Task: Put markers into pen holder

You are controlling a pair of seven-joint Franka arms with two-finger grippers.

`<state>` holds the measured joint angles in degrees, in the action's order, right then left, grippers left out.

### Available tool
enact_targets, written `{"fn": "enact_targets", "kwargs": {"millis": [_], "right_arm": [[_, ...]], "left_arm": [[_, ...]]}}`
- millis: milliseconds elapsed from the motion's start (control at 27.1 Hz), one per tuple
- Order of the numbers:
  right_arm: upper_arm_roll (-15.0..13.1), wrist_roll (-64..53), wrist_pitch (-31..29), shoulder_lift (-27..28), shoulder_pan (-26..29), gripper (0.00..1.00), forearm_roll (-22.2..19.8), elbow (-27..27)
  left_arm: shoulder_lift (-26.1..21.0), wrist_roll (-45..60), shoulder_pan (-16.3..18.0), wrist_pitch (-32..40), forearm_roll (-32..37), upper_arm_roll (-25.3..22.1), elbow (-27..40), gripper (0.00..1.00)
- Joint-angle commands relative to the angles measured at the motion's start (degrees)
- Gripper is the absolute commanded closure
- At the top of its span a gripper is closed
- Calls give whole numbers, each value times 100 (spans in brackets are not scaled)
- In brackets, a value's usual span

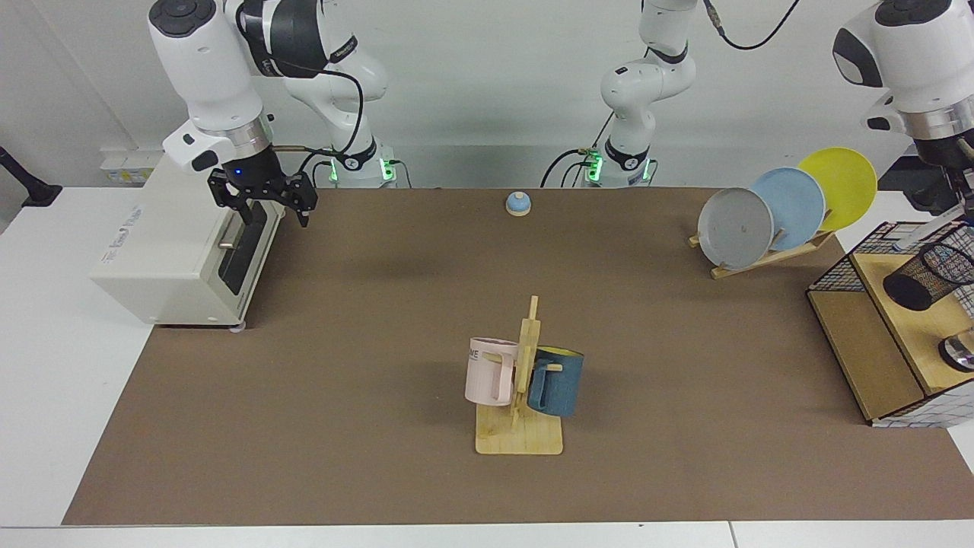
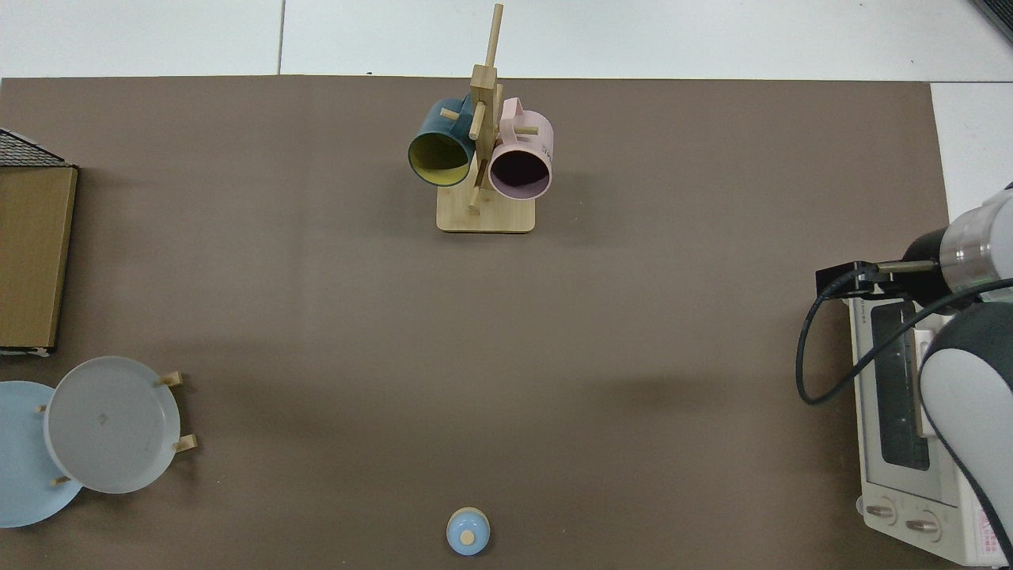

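The marker (image 1: pixel 924 234), slim and white, hangs slanted in the air just above the pen holder (image 1: pixel 924 278). The holder is a small black mesh cup standing upright on the wooden shelf at the far right of the facing view. My left gripper (image 1: pixel 965 213) is at that view's right edge, shut on the marker's upper end and partly cut off. My right gripper (image 1: pixel 266 213) waits open and holding nothing beside the toaster oven door; it also shows in the top view (image 2: pixel 843 281). Marker and pen holder are out of the top view.
A white toaster oven (image 1: pixel 175 251) stands at the right arm's side. A wooden mug rack (image 1: pixel 521 426) with a pink and a blue mug is mid-table. A plate rack (image 1: pixel 768 259), a blue knob (image 1: pixel 517 203), the wire-grid basket shelf (image 1: pixel 837 274) and a shiny round object (image 1: pixel 960 352) are also here.
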<state>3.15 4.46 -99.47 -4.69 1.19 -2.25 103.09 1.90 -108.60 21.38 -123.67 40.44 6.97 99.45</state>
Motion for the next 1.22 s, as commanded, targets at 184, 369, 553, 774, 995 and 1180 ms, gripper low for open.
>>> {"fn": "enact_targets", "kwargs": {"millis": [184, 369, 553, 774, 995, 1180], "right_arm": [[81, 99, -90, -76, 92, 0, -22, 53], [81, 99, -90, -76, 92, 0, -22, 53], [81, 90, -90, -76, 92, 0, -22, 53], [81, 99, -90, -76, 92, 0, -22, 53], [72, 99, -90, -76, 92, 0, -22, 53], [72, 99, -90, -76, 92, 0, -22, 45]], "left_arm": [[-471, -916, 674, -869, 70, 67, -356, 100], [-550, -1058, 823, -1115, 17, 59, -356, 100], [-638, -1075, 876, -1247, -9, 59, -391, 100], [-814, -1075, 1017, -1432, -27, 59, -382, 100], [-805, -1128, 982, -1300, -36, 76, -321, 100], [-805, -1128, 938, -1247, -71, 76, -303, 54]]}}
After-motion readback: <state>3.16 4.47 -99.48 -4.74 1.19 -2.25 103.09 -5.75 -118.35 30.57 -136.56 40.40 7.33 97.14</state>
